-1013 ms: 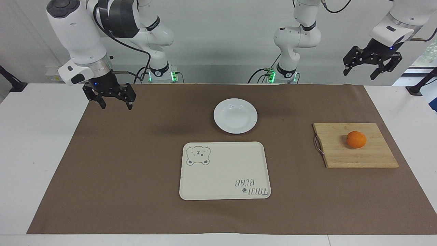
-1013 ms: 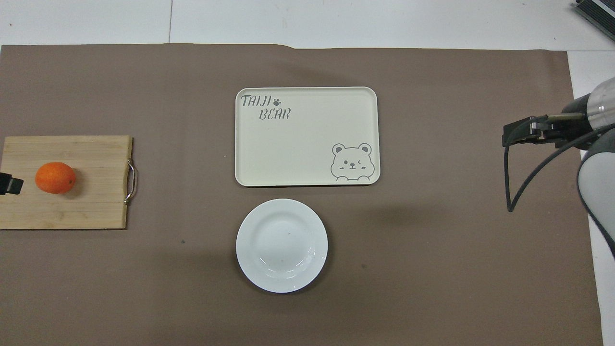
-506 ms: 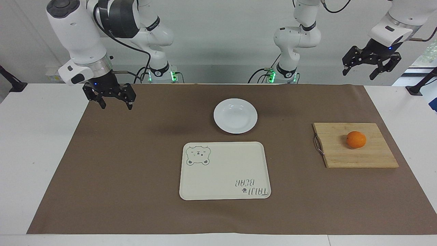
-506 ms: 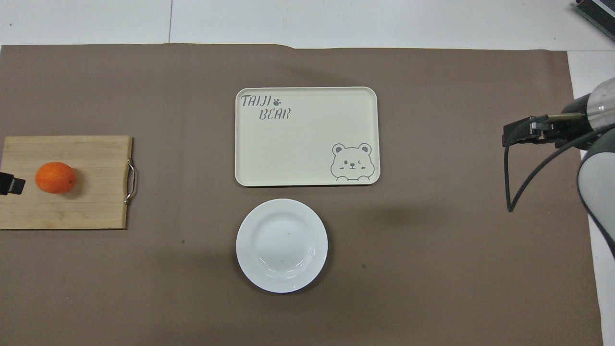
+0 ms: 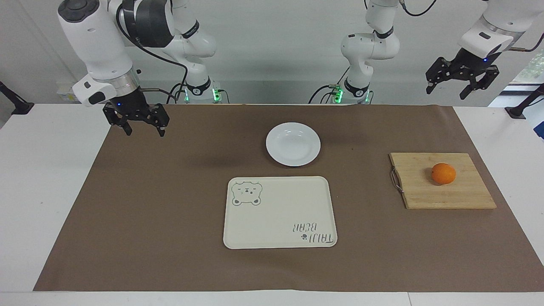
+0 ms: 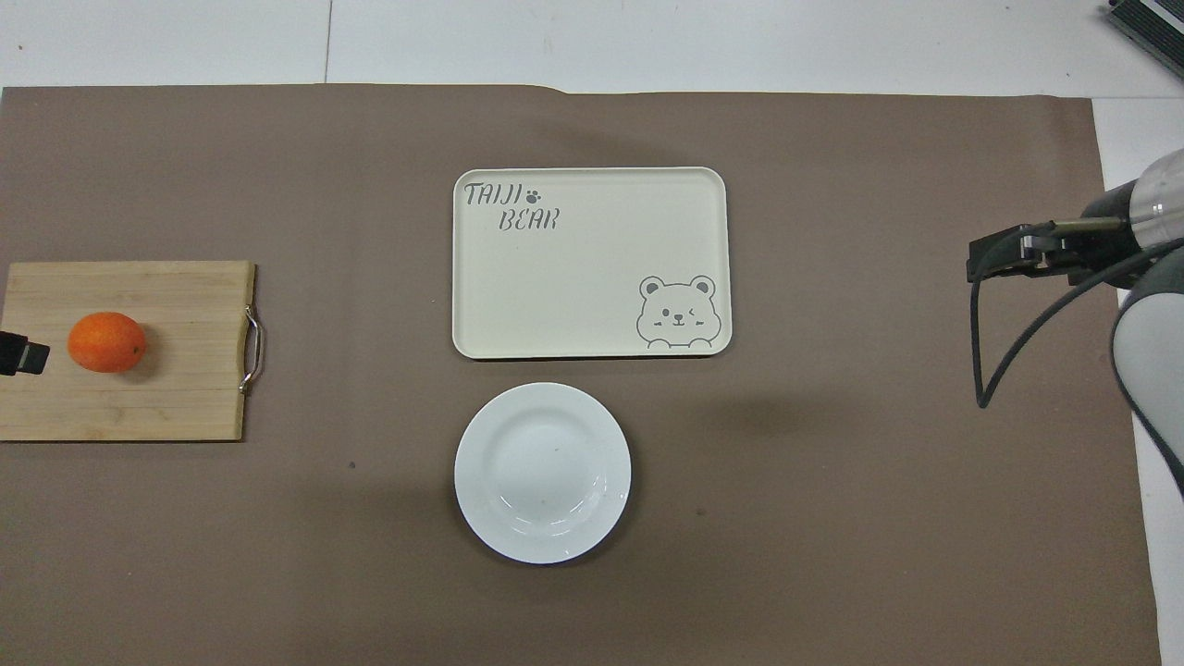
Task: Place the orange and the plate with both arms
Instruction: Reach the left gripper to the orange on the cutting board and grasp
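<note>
The orange (image 5: 443, 173) (image 6: 106, 342) lies on a wooden board (image 5: 459, 195) (image 6: 176, 305) at the left arm's end of the table. The white plate (image 5: 293, 144) (image 6: 542, 472) sits on the brown mat, nearer to the robots than the cream bear tray (image 5: 278, 212) (image 6: 592, 264). My left gripper (image 5: 462, 85) hangs open and empty, high in the air at the left arm's end; only one tip shows in the overhead view (image 6: 18, 354). My right gripper (image 5: 142, 126) is open and empty, up over the mat's edge at the right arm's end.
The brown mat (image 5: 170, 212) covers most of the white table. The board has a metal handle (image 5: 396, 180) on its side toward the tray. The right arm's cable (image 6: 980, 351) hangs over the mat's edge.
My left gripper has not moved. The right arm, the orange, the plate and the tray have not moved.
</note>
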Controlling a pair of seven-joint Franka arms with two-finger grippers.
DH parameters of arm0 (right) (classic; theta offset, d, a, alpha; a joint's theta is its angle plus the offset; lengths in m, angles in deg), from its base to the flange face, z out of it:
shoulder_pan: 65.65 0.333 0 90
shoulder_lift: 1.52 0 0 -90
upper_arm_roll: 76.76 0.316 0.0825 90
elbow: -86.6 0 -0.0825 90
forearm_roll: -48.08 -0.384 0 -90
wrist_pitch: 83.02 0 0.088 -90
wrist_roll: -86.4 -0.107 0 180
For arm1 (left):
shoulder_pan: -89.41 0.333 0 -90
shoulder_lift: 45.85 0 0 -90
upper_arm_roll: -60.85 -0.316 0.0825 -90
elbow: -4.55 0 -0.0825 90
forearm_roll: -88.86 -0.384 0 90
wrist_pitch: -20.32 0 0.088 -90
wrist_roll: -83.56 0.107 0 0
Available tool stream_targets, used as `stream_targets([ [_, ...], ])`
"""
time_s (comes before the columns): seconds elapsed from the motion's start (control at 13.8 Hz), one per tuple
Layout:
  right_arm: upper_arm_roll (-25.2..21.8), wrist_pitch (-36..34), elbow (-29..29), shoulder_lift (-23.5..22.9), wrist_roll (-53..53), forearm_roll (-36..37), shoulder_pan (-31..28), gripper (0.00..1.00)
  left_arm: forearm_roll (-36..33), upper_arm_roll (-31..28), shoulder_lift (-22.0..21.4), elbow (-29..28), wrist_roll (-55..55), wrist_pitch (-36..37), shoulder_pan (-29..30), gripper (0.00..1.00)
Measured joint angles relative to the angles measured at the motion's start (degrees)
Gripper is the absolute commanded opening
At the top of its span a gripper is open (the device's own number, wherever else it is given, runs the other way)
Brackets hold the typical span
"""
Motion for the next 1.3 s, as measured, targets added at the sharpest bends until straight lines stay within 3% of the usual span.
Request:
stream_targets([
  [0.43, 0.0, 0.0, 0.0, 0.0, 0.0, 0.0, 0.0, 1.00, 0.0, -0.1, 0.0, 0.0, 0.0, -0.3, 0.0, 1.00],
  [0.72, 0.0, 0.0, 0.0, 0.0, 0.0, 0.0, 0.0, 1.00, 0.0, -0.7, 0.0, -2.5, 0.0, -5.6, 0.1, 1.00],
  [0.94, 0.0, 0.0, 0.0, 0.0, 0.0, 0.0, 0.0, 1.00, 0.0, -1.0, 0.1, -9.1, 1.1, -11.8, 2.5, 1.00],
  [1.3, 0.0, 0.0, 0.0, 0.0, 0.0, 0.0, 0.0, 1.00, 0.0, -1.2, 0.9, -24.0, 9.4, -29.7, 8.7, 1.00],
])
